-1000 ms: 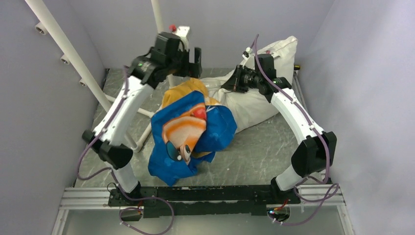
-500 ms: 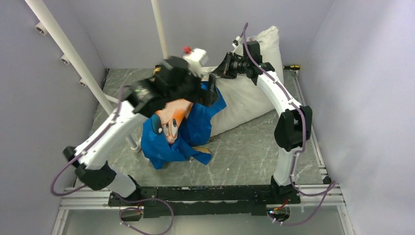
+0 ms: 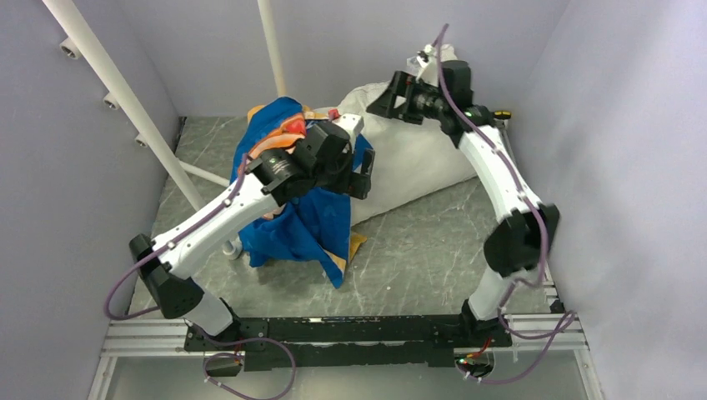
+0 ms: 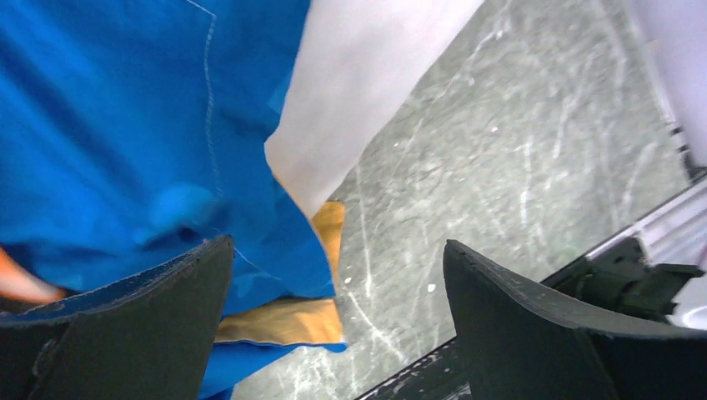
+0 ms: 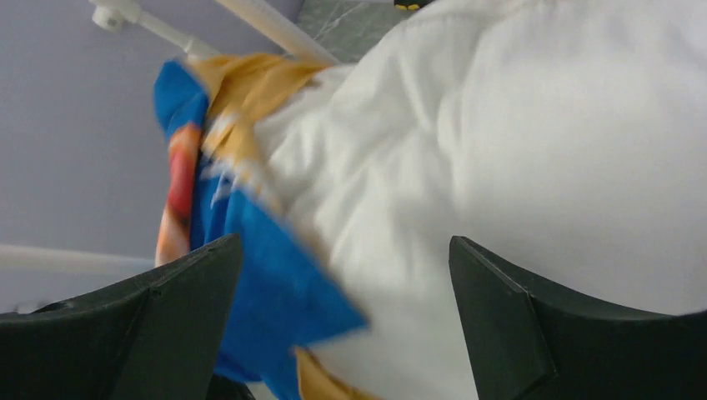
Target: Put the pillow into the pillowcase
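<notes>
Grey marble tabletop (image 3: 433,250) from above: white pillow (image 3: 417,158) by far edge toward right corner, blue pillowcase (image 3: 304,225) lying over its left end. Left wrist: left gripper (image 4: 333,246) spread wide, pinching nothing, pillowcase just behind. Right wrist: right gripper (image 5: 346,242) spread, above pillow.

The left arm (image 3: 213,221) and right arm (image 3: 500,179) use white tubular links joined by black joint housings. A purple cable (image 3: 106,302) loops along each. The left gripper (image 4: 338,246) carries broad, black, wedge-shaped fingers (image 4: 517,325).
</notes>
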Available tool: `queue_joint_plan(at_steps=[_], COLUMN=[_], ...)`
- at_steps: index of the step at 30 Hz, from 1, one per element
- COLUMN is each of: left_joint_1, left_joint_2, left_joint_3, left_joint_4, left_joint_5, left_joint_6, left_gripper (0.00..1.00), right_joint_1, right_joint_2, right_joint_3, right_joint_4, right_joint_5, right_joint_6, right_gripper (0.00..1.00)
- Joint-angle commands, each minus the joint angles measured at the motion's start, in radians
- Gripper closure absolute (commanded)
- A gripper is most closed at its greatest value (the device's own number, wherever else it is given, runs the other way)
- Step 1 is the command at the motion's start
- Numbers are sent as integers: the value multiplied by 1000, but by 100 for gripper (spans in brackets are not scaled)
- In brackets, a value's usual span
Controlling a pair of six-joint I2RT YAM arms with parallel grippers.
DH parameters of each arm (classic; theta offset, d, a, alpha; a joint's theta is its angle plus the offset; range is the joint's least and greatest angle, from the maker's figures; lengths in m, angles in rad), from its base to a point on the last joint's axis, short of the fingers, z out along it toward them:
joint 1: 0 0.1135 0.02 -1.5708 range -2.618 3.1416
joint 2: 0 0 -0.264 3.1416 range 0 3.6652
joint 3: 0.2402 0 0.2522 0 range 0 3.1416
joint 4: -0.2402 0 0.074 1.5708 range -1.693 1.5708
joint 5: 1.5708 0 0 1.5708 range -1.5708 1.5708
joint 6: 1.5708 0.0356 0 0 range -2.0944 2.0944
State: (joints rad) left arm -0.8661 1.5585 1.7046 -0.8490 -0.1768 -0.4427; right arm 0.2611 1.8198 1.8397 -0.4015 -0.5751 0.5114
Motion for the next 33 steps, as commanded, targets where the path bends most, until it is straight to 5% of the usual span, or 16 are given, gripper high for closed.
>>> queue_joint_plan(at_steps=[1,6,12,22,25,27,30,33], left_joint_1=[47,167,238,243,245,246,248,248], left_joint_2=[-102,-177,-213,-270,-281,-284,-283,-284], left_joint_3=[18,-11,-22,-92,-113,-123,-131,-140], left_joint_4=[70,79,33,12,11,9,4,2], left_joint_5=[72,119,155,157,144,140,141,136], left_joint_6=[-63,-118,-117,-118,-120,-120,-121,-119], left_gripper=[1,1,1,1,1,1,1,1], right_joint_1=[-2,66,227,310,310,309,310,309], right_joint_2=[-275,-422,-286,-20,-59,-93,-147,-184], right_joint_3=[-182,-517,-532,-342,-380,-386,-426,-484], right_joint_4=[-28,77,153,250,299,273,258,289], right_joint_5=[66,-35,-56,-181,-180,-172,-168,-189], right_joint_6=[-141,-125,-93,0,41,25,21,42], right_gripper=[2,4,16,58,89,86,51,40])
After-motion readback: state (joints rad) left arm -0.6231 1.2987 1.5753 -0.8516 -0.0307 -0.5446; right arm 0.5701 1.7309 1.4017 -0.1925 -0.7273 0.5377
